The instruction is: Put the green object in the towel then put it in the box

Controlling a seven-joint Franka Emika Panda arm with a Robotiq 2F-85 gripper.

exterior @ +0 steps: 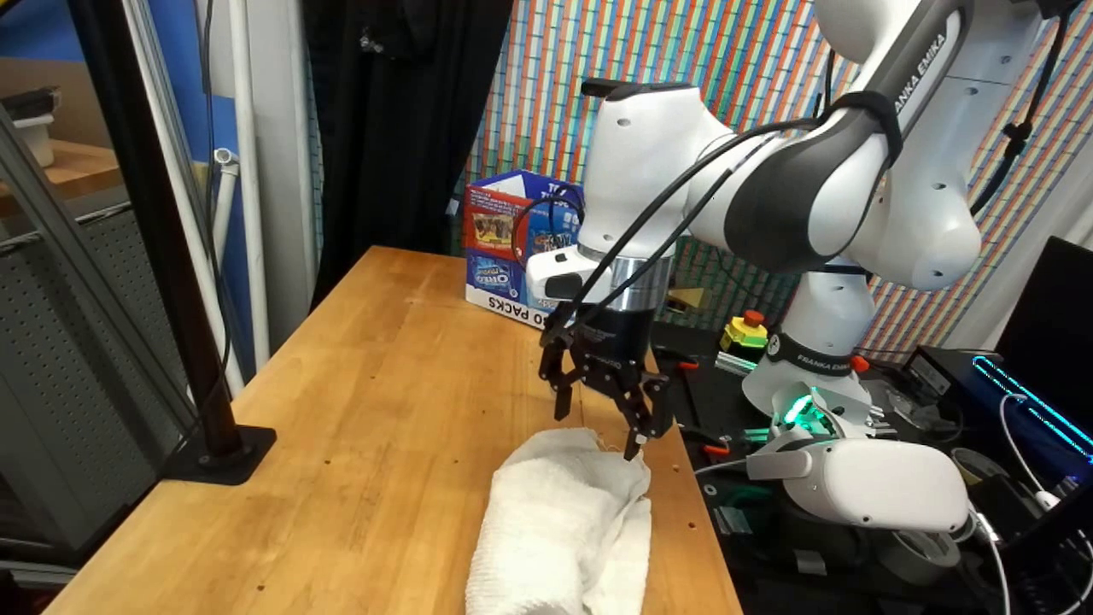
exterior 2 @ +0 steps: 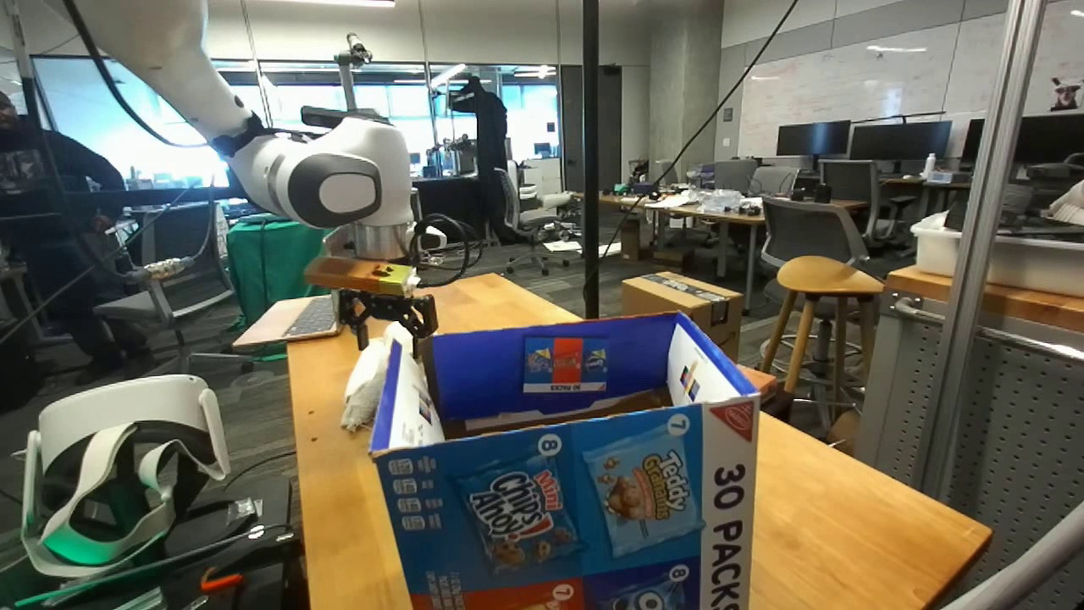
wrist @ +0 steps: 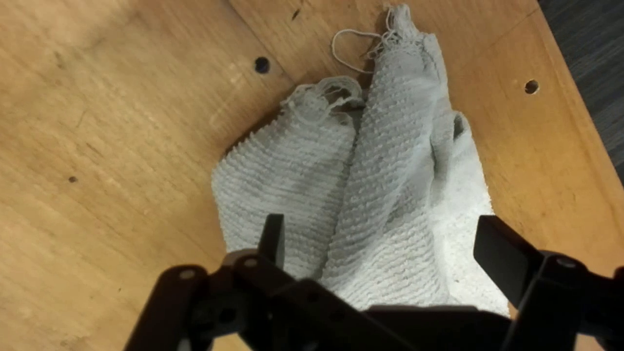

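Tool (exterior: 598,427) is spread, nothing pinched, hanging nose-down above the white ribbed towel (exterior: 559,521); can't tell if the tips touch. Towel lies folded on the wooden bench (exterior: 384,384), close to the right edge in an exterior view. Green object isn't visible in any view. My guess: it's inside the towel, which would explain why the cloth is folded over on itself. Wrist view has the fingers (wrist: 507,253) either side of the middle fold, so that placement looks meant for a pinch across the folds, where bunched cloth gives something to bite. Cardboard snack box (exterior: 499,256) stands at the far end, top open, presumably so the bundle can go in from above. Next calls for lowering, closing across the fold, then lifting high enough to clear the rim. Risk: pinching cloth only, object slips out
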